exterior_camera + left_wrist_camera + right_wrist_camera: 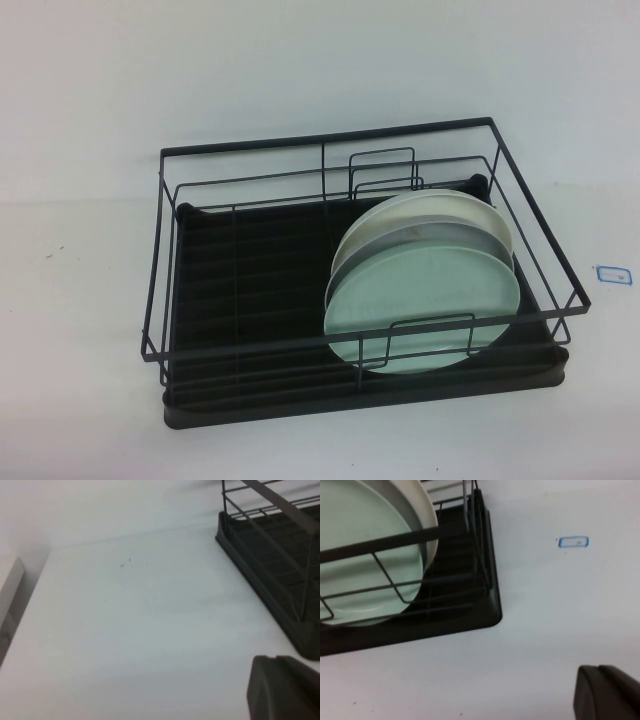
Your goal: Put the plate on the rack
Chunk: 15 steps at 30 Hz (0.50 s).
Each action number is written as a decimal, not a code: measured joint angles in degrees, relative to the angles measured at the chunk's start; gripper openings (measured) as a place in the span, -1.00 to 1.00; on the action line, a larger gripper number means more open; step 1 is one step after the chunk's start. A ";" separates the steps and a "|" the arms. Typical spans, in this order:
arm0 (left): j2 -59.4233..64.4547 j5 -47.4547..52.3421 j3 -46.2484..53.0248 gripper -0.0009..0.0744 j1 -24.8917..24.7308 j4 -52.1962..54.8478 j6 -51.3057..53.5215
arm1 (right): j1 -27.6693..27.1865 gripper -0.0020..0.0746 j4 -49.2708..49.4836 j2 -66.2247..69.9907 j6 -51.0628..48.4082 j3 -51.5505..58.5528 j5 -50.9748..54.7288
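Currently: plate [425, 305] is stood on edge in rack [250, 290], propped by loops, frontmost. Left gripper [282, 687] and right gripper [607, 692] are parked beside rack; both are shut, nothing seen held.

Plain white table [90, 400], evenly lit.

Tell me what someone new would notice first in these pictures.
The black wire dish rack fills the middle of the white table, with the mint-green plate standing frontmost of the stacked plates at its right end. A small blue-outlined label lies right of it. Neither gripper shows in the high view.
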 joint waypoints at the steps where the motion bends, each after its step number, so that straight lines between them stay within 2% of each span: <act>1: 0.00 0.78 0.00 -0.98 0.00 -0.12 0.00 | 0.00 -0.90 0.28 0.00 0.00 0.00 0.24; 4: 0.00 4.00 0.00 -0.98 0.00 -0.02 0.00 | 0.00 -0.90 0.66 0.00 -4.52 0.00 0.00; 9: 0.00 3.96 0.00 -0.98 0.00 -0.02 -2.96 | 0.00 -0.90 -0.15 0.00 -12.89 0.00 -1.35; 15: 0.00 3.96 0.00 -0.98 0.00 0.37 -2.45 | 0.00 -0.90 -2.65 0.00 -14.33 0.00 -1.55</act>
